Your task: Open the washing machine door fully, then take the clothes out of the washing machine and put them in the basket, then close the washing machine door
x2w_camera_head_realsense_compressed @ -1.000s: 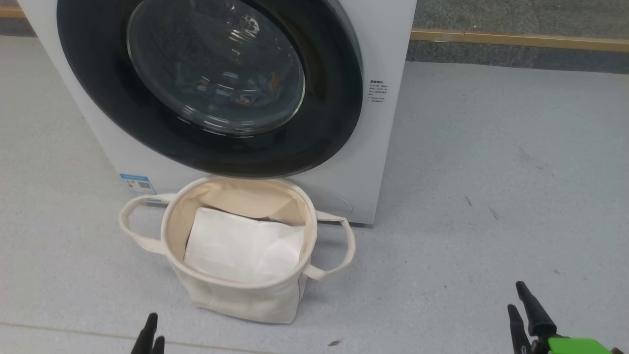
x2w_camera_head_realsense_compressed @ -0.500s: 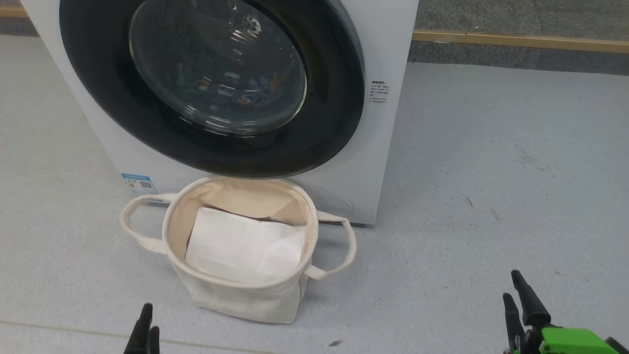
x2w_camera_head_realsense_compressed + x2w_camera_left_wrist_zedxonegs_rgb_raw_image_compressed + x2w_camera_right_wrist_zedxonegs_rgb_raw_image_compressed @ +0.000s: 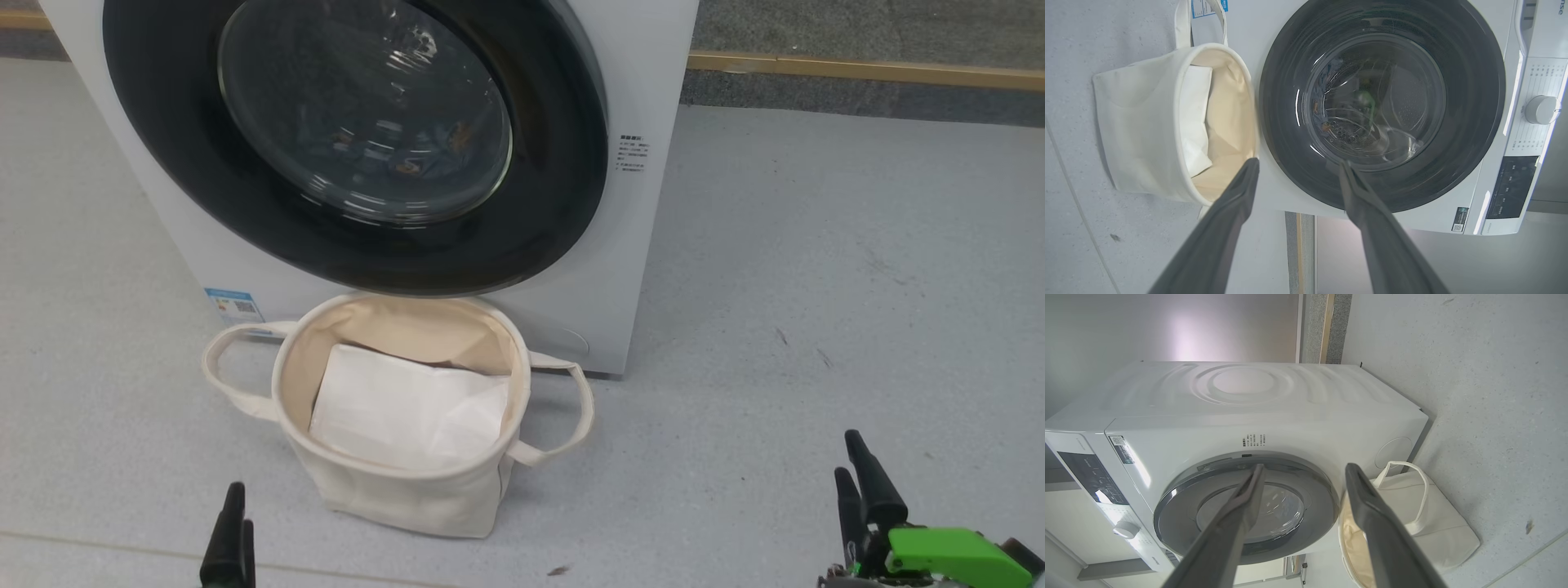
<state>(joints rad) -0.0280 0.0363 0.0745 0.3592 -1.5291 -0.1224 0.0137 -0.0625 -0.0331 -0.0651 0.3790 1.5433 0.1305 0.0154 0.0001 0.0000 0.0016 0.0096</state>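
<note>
The washing machine (image 3: pixel 645 73) is a white box with its round black-rimmed door (image 3: pixel 163 180) shut. Through the glass window I make out the clothes (image 3: pixel 447 140) dimly, bluish with orange spots. The cream basket (image 3: pixel 392 498) stands on the floor right in front of the door, lined with a white sheet (image 3: pixel 400 408). My left gripper (image 3: pixel 238 510) is low at the bottom left, short of the basket, and stands open and empty in the left wrist view (image 3: pixel 1299 162). My right gripper (image 3: pixel 847 456) is at the bottom right, clear of the basket and open (image 3: pixel 1305 467).
A small blue label (image 3: pixel 233 306) sits low on the machine's front, left of the basket. The control panel with a round knob (image 3: pixel 1539 109) is at the machine's top. Grey floor spreads to the right, up to a wood-trimmed wall base (image 3: pixel 857 69).
Both grippers have come further up into the head view, towards the machine. The camera has shifted slightly; the door, basket and clothes have not moved.
</note>
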